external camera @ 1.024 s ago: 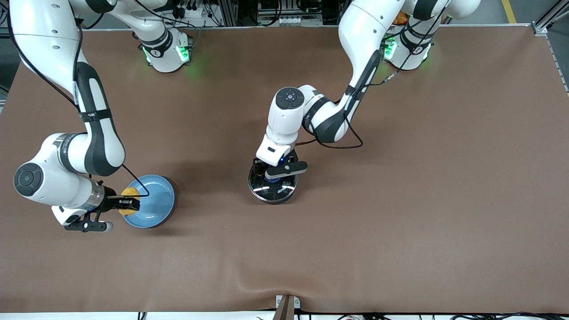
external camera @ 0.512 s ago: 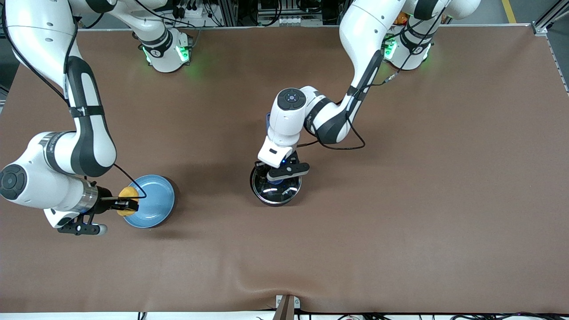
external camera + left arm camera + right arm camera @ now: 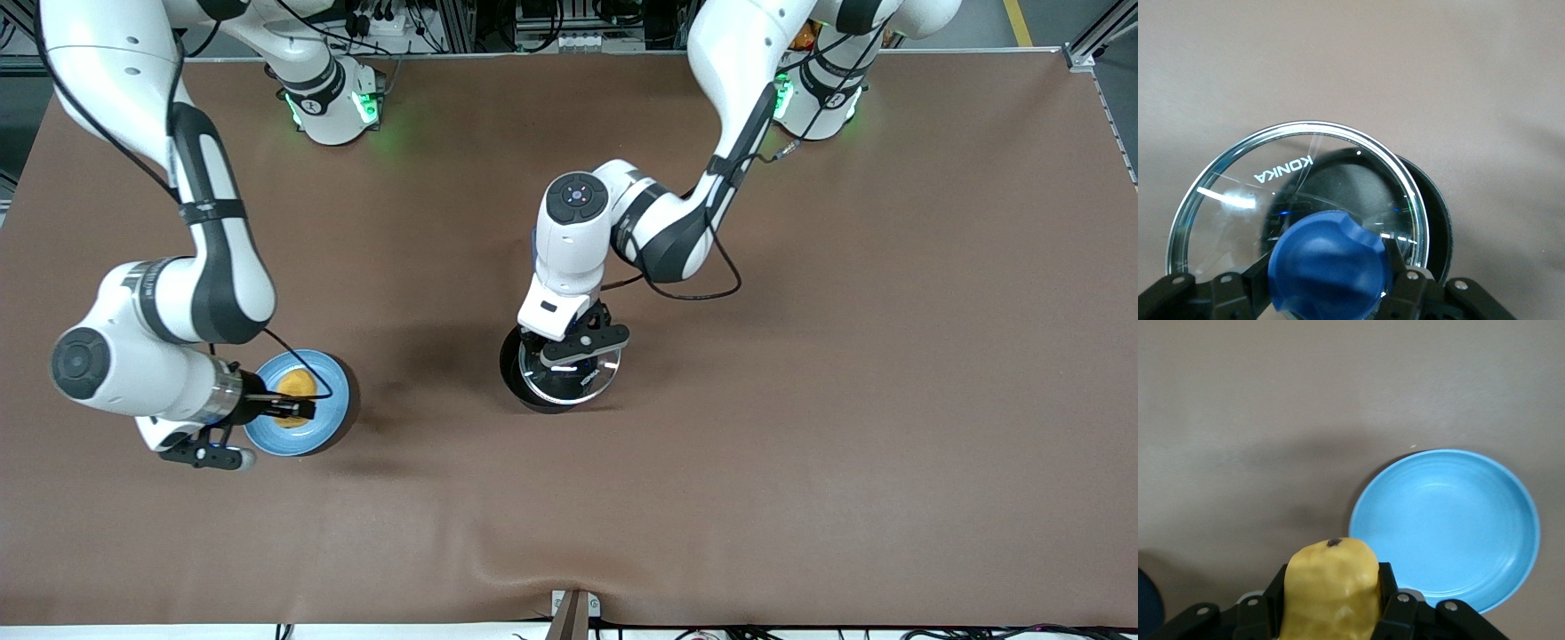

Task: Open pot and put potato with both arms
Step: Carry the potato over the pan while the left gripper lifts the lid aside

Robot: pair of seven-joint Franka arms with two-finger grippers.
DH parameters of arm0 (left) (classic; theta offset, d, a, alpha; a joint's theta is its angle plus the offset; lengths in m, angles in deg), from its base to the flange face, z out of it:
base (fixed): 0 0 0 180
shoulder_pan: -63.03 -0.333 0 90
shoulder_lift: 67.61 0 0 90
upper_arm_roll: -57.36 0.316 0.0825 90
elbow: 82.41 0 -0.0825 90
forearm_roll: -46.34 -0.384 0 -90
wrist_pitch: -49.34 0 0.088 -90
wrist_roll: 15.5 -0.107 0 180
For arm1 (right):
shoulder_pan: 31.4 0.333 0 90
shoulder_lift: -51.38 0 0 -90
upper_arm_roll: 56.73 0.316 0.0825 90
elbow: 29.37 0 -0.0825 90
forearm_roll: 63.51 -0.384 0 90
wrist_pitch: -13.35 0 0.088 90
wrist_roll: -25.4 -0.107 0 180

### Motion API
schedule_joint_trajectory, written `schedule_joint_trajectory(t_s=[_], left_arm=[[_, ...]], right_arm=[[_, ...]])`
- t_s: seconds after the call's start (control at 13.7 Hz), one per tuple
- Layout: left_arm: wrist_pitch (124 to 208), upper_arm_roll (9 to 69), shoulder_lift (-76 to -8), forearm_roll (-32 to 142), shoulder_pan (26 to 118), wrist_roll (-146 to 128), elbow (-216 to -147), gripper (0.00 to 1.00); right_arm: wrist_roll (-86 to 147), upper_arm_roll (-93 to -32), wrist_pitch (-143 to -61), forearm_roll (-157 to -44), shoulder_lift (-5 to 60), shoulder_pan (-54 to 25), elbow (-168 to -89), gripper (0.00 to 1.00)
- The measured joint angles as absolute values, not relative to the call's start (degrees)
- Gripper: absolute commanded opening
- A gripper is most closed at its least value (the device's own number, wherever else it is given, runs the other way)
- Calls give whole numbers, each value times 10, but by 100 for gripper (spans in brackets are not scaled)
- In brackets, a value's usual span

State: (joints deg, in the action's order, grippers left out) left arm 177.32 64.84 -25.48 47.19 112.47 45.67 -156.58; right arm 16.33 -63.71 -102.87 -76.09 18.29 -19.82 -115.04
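My left gripper (image 3: 570, 352) is shut on the blue knob (image 3: 1328, 263) of the glass lid (image 3: 584, 379). It holds the lid tilted just above the black pot (image 3: 514, 380), shifted partly off it toward the left arm's end. In the left wrist view the lid (image 3: 1291, 193) only partly covers the pot (image 3: 1435, 220). The pot's blue handle is mostly hidden under the left arm. My right gripper (image 3: 300, 409) is shut on the yellow potato (image 3: 295, 385) and holds it in the air over the light-blue plate (image 3: 329, 418). The right wrist view shows the potato (image 3: 1331, 583) between the fingers.
The light-blue plate (image 3: 1451, 527) lies bare on the brown table toward the right arm's end. A small bracket (image 3: 573, 609) sits at the table edge nearest the front camera.
My left gripper has lifted the lid off the pot and shifted it toward the left arm's end. My right gripper has risen with the potato and now shows over the plate.
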Motion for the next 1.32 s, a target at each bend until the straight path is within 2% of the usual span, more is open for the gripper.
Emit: schedule_joint_trajectory(t_s=[0.22, 0.37, 0.66, 1.02, 1.32], left_arm=[[1709, 655, -299, 481, 1106, 391, -1570, 38], [1687, 656, -333, 482, 1085, 344, -1602, 38], [1685, 655, -419, 483, 1045, 258, -1718, 40], [1696, 655, -545, 483, 1006, 182, -1888, 40], [1747, 655, -562, 483, 975, 121, -1973, 40]], right_arm=[[107, -634, -1028, -761, 185, -168, -1146, 0], [64, -627, -1028, -762, 189, -137, -1145, 0], [29, -618, -1043, -762, 194, -44, -1145, 0], [2, -618, -1117, -759, 186, 44, -1149, 0], [-24, -619, -1191, -743, 142, 90, -1157, 0]])
